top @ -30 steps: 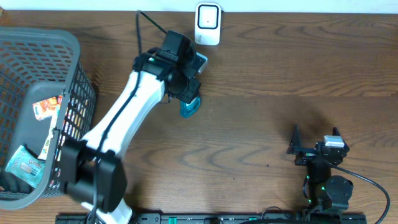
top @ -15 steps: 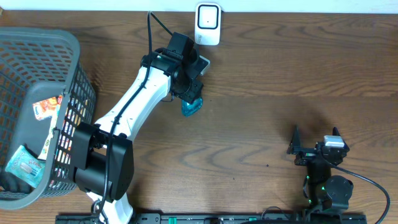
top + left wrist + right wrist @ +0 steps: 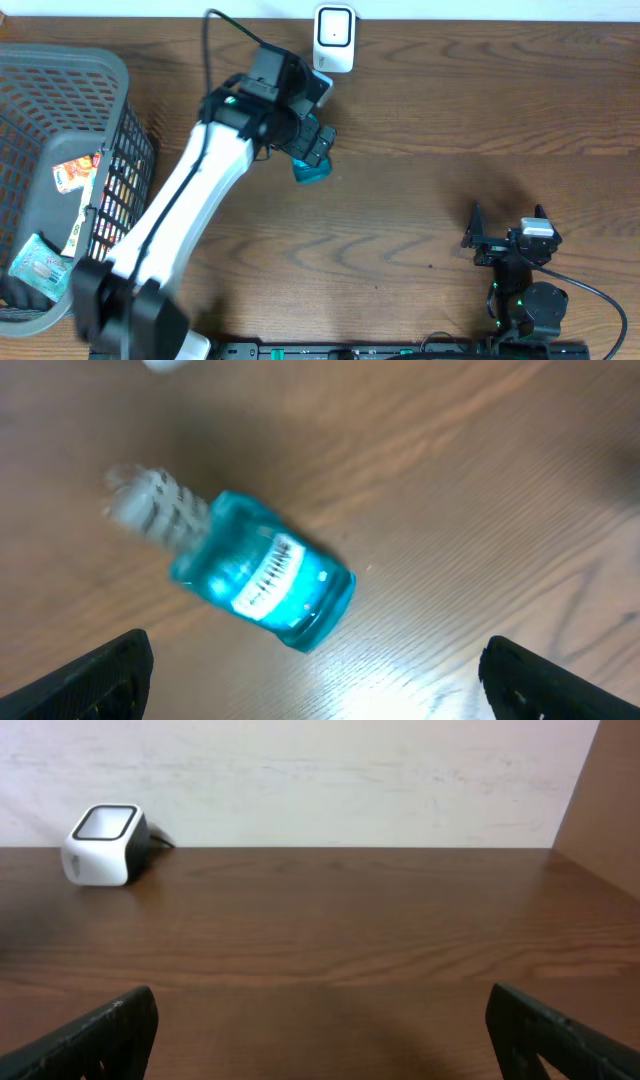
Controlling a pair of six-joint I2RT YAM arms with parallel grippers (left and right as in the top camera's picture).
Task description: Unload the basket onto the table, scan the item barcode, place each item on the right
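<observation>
Bottle of blue liquid (image 3: pixel 311 172) lies on its side on a wooden table (image 3: pixel 450 120), directly beneath the left gripper (image 3: pixel 315 140), with nothing holding it. The tabletop is bare around both pairs of fingers, which leaves room for setting the item down and taking it up again.

A grey mesh basket (image 3: pixel 60 60) stands well behind the left fingers, back along the white left arm (image 3: pixel 200 200). It holds at least two packets (image 3: pixel 78 172), probably the stock of goods for scanning.

The white scanner (image 3: pixel 334 38) sits just beyond the left fingers at the table's far edge, window facing up. The bottle lies near it but not over it.

In the left wrist view the bottle (image 3: pixel 262 572) lies between the two dark fingers and ahead of them, touching neither. Its clear cap points up and away to the left. A white striped patch faces the camera; it may be the barcode, though blur prevents certainty. The left gripper (image 3: pixel 320 690) hangs above with its fingers spread wide and empty, a stance suited to a fresh grip that would leave the label clear.

The right gripper (image 3: pixel 508 240) rests at the near edge, well away from the bottle. Its wrist view shows that gripper (image 3: pixel 320 1045) spread wide too, with nothing between the fingers and the scanner (image 3: pixel 105 844) far ahead to their left.
</observation>
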